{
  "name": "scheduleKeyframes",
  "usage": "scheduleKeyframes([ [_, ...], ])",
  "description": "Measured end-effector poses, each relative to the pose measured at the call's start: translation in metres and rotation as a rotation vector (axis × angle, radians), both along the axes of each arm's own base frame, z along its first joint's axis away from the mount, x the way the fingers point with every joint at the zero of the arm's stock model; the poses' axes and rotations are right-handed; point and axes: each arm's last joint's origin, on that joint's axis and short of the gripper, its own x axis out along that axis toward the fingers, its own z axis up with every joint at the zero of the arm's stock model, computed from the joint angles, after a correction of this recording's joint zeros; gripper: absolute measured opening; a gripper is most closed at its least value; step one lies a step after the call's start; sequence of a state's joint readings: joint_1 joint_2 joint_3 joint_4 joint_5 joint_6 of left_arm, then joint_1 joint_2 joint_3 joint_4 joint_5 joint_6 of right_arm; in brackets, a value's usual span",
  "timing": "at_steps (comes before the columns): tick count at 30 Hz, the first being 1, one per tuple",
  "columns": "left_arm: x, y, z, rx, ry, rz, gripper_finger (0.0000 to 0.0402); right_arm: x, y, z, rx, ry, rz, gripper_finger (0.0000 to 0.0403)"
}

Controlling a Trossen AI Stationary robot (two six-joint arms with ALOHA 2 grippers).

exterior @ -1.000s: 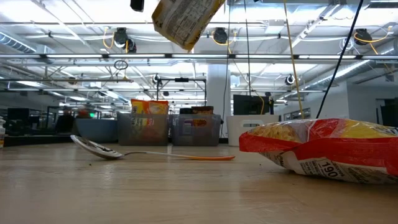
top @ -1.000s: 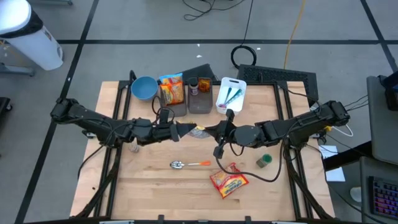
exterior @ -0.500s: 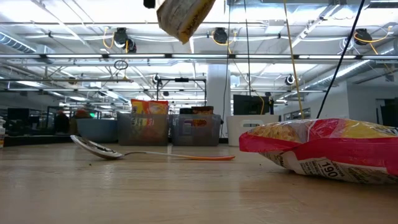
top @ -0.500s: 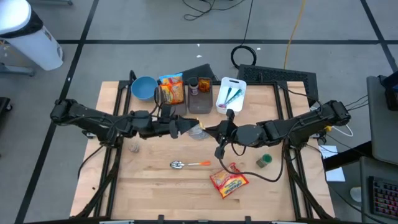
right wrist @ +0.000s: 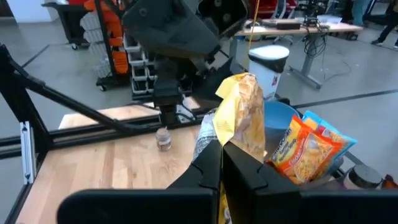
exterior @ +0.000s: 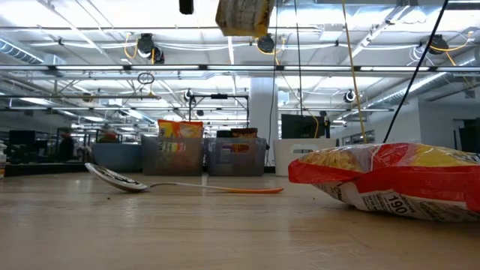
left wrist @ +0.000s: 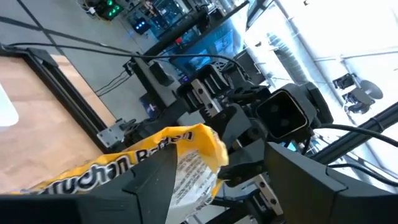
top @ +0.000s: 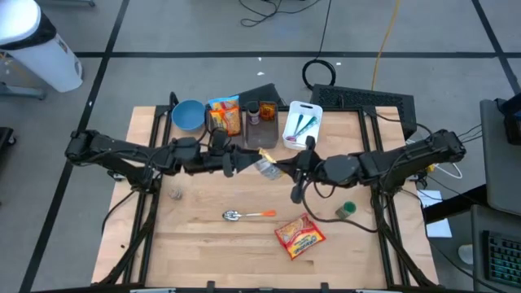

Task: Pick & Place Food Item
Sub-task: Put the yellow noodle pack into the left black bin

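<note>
Yellow noodle packet [top: 265,161] hangs in the air above the counter [top: 203,244], mid-span between the two arms, just in front of the bins [top: 244,134] at the back. In the high view its long axis runs roughly along the line between the two grippers, tilted slightly toward the front on the right side.

Right gripper [top: 281,167]: fingers [right wrist: 242,171] pinched fully together on the packet's end; in the right wrist view the crumpled yellow top stands up past the fingertips.

Left gripper [top: 244,161]: fingers [left wrist: 155,180] spread wide, one on each side of the packet's other end, which still lies between them in the left wrist view; no clamp visible.

Low view: packet [exterior: 244,15] at the top edge, well clear of the counter. Below lie a spoon [top: 248,215] and a red-and-yellow packet [top: 299,237].
</note>
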State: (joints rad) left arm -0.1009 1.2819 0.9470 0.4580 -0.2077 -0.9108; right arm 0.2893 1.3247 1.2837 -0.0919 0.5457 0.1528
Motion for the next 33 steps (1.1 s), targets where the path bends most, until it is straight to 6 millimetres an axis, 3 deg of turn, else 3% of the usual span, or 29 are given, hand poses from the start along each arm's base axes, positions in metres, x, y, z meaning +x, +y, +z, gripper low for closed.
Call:
scheduleKeyframes([
  [9, -0.008, 0.015, 0.005, 0.072, 0.017, 0.028, 0.0253, -0.002, 0.000, -0.005, 0.034, 0.048, 0.022, 0.0000],
  [15, -0.022, 0.023, 0.012, 0.197, 0.064, 0.027, 0.0253, -0.005, -0.002, 0.000, 0.158, 0.036, 0.182, 0.0000],
  [21, -0.041, 0.023, 0.038, 0.340, 0.135, -0.025, 0.0253, -0.006, -0.017, -0.003, 0.298, 0.095, 0.294, 0.0000],
  [24, -0.045, 0.023, 0.048, 0.419, 0.290, -0.065, 0.0253, -0.002, -0.026, -0.004, 0.336, 0.103, 0.326, 0.0000],
  [28, -0.045, 0.024, 0.075, 0.527, 0.368, -0.140, 0.0253, 0.005, -0.038, -0.006, 0.395, 0.098, 0.358, 0.0000],
  [33, -0.036, 0.031, 0.090, 0.627, 0.491, -0.269, 0.0253, 0.013, -0.049, -0.006, 0.424, 0.051, 0.374, 0.0000],
])
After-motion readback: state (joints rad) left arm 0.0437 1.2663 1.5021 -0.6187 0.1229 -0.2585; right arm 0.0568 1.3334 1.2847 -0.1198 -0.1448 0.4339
